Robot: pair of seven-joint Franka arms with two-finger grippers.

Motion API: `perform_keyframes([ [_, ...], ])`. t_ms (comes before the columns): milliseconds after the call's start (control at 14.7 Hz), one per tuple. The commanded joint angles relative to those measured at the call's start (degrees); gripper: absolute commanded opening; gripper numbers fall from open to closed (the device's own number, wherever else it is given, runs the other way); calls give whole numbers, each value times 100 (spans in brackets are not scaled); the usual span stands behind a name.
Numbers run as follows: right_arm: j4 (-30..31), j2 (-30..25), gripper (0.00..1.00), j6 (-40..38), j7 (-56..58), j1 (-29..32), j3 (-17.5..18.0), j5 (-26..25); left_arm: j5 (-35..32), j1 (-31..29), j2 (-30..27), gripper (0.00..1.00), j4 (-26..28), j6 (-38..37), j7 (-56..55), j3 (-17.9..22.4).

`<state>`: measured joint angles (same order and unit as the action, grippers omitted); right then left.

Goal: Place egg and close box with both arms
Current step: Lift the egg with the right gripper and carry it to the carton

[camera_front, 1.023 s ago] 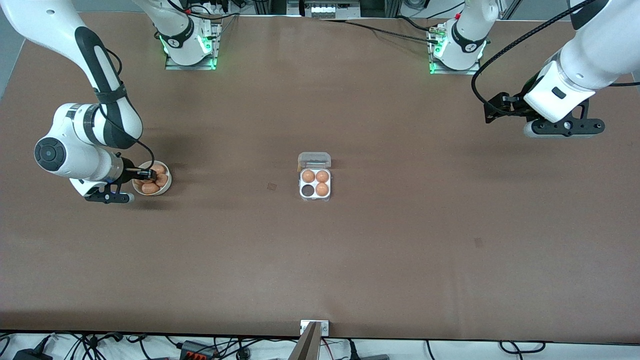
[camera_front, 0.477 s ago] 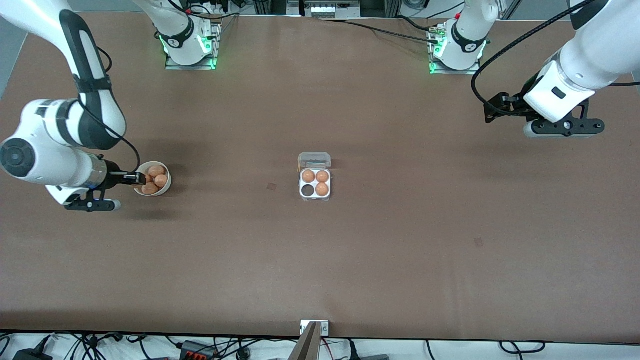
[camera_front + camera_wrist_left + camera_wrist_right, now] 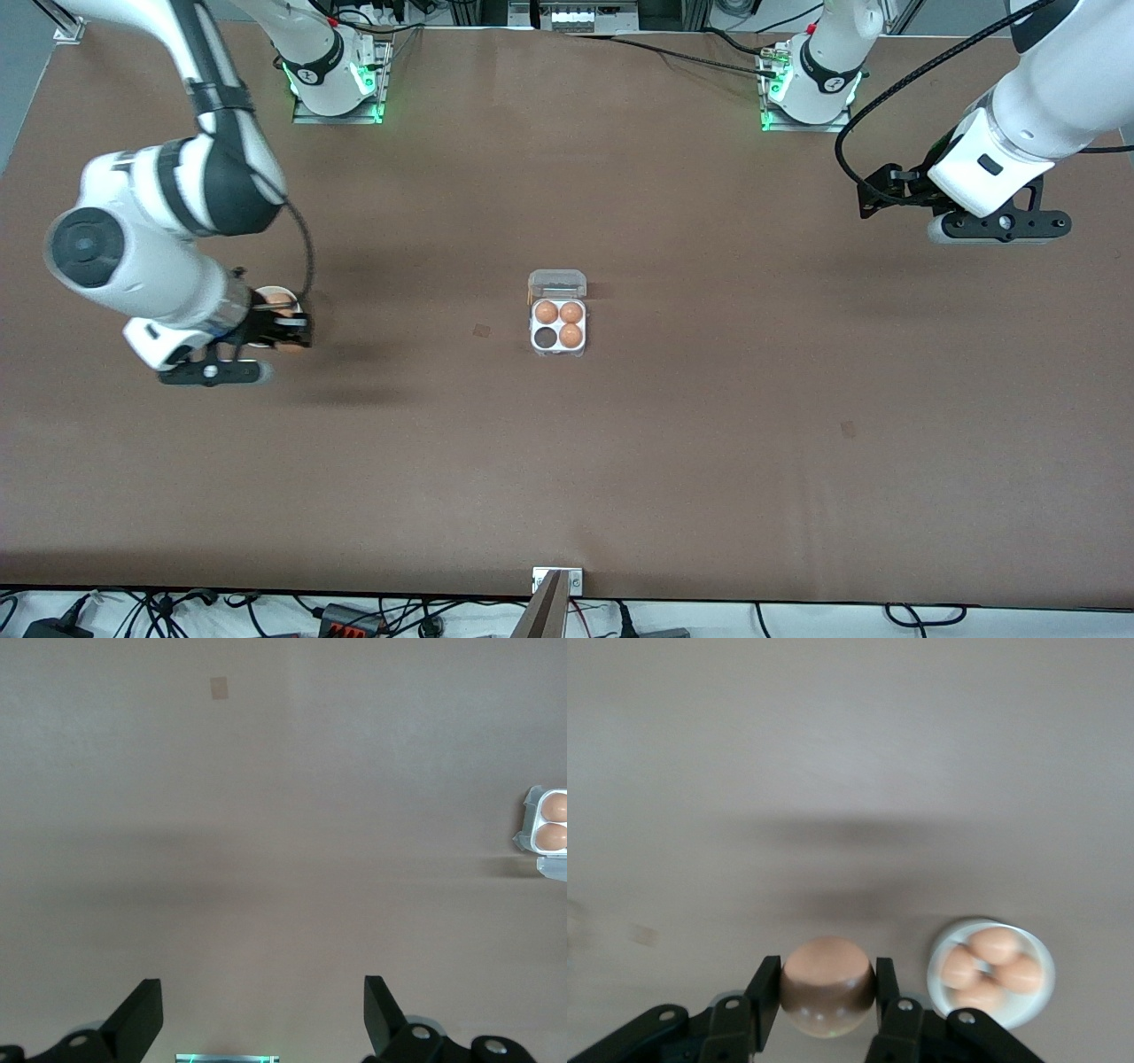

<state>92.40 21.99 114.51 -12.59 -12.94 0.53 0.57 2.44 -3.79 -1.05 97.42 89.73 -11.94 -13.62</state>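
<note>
- The right gripper [image 3: 827, 1003] is clamped on the egg [image 3: 827, 985], one black finger pressed to each side of the shell, and it hangs in the air near the table's edge at the right arm's end, over the rim of the bowl [image 3: 282, 292] that faces the table's centre.
- In the front view the right gripper [image 3: 285, 334] and its wrist cover most of the bowl, so only a sliver of white rim shows there.
- The right wrist view shows the bowl [image 3: 1042, 991] whole (round, white) with four more orange-brown eggs [image 3: 990, 967] bunched inside, touching one another.
- The box [image 3: 558, 337] sits near the middle of the table, well apart from both grippers, its clear lid [image 3: 557, 283] thrown open toward the edge where the robots' bases stand.
- Three of the box's four cells hold eggs; the fourth cell [image 3: 543, 338] (the one nearer the front camera and toward the right arm's end) looks dark and unfilled.
- The left gripper [image 3: 262, 1010] waits in the air over bare table near the edge at the left arm's end, its fingers spread wide with nothing between them.
- The left wrist view catches only an edge of the box [image 3: 529, 819], with two eggs showing.
</note>
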Motion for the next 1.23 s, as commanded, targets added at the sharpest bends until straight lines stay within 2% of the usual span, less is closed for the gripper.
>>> perform_keyframes([
  [0,-205,340,23,561,-1179,-812,-53,-39,-16,-8,79,100,-180,-131,113,-9],
  [136,-266,550,23,949,-2085,-1156,-53,-30,-16,1,79,100,-180,-131,113,-9],
  [545,-1276,1420,23,1012,-4187,-2237,-96,-100,-7,-8,79,100,-180,-131,122,-9],
  [886,-1312,1764,23,1021,-5358,-2704,-97,-1145,-7,-8,105,100,-180,-140,122,-9],
  [1159,-1312,2001,23,1319,-5455,-2889,-97,-1252,-7,-8,132,100,-180,-140,122,-9],
])
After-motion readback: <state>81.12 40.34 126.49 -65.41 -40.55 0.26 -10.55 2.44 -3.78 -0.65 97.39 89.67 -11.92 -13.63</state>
